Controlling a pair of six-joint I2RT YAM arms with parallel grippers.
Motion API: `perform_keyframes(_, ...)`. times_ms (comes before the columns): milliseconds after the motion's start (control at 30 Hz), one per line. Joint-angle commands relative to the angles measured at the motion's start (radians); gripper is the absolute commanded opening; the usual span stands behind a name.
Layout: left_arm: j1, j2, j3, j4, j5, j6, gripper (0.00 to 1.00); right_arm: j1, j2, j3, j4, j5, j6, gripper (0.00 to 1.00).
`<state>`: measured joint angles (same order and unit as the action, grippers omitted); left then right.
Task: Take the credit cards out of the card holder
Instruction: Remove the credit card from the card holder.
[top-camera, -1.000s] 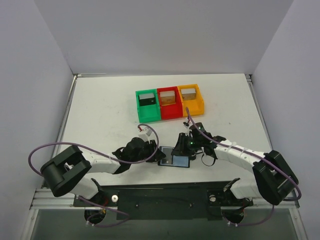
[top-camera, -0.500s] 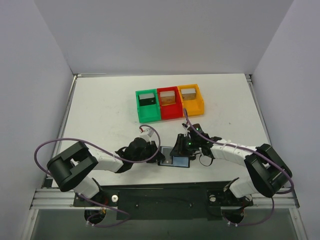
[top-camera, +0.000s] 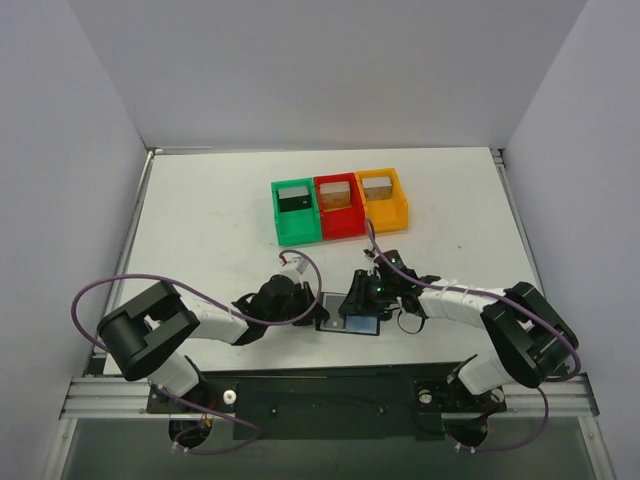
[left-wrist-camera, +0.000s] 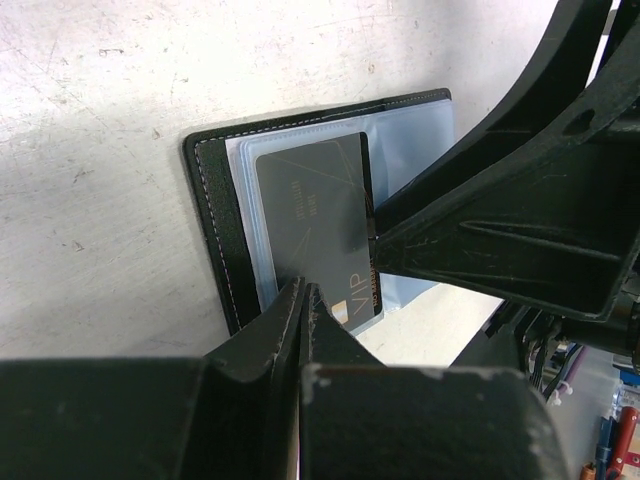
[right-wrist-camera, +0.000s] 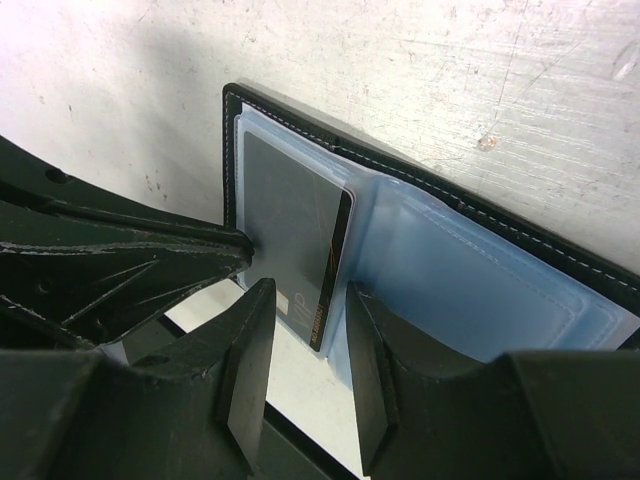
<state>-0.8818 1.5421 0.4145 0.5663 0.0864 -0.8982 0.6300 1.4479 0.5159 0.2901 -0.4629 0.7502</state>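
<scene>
Atop card (left-wrist-camera: 310, 220): left pincer (left-wrist-camera: 301, 298) closed, touching; right pincer (right-wrist-camera: 310, 292) ajar.

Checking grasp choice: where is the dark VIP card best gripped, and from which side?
Grip the dark card by its long edge beside the middle fold, which sticks out of the open card holder's clear sleeve. Come from that open side, pincer across the card's flat faces; the rest sits in the sleeve.

Three little plastic bins sit side by side toward the back of the white counter (top-camera: 200, 235): green bin (top-camera: 298, 231), red bin (top-camera: 341, 226), orange bin (top-camera: 389, 215).
</scene>
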Motion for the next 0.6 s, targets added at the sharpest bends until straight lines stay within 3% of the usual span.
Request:
perform_keyframes(0, 0.004, 0.026, 0.024, 0.017, -0.008, 0.002, 0.02, 0.005, 0.009, -0.011, 0.044, -0.022, 0.011, 0.30)
perform_keyframes(567, -0.006, 0.090, 0.038, 0.072, 0.038, -0.013, 0.00, 0.004, 0.008, -0.028, 0.066, -0.033, 0.026, 0.29)
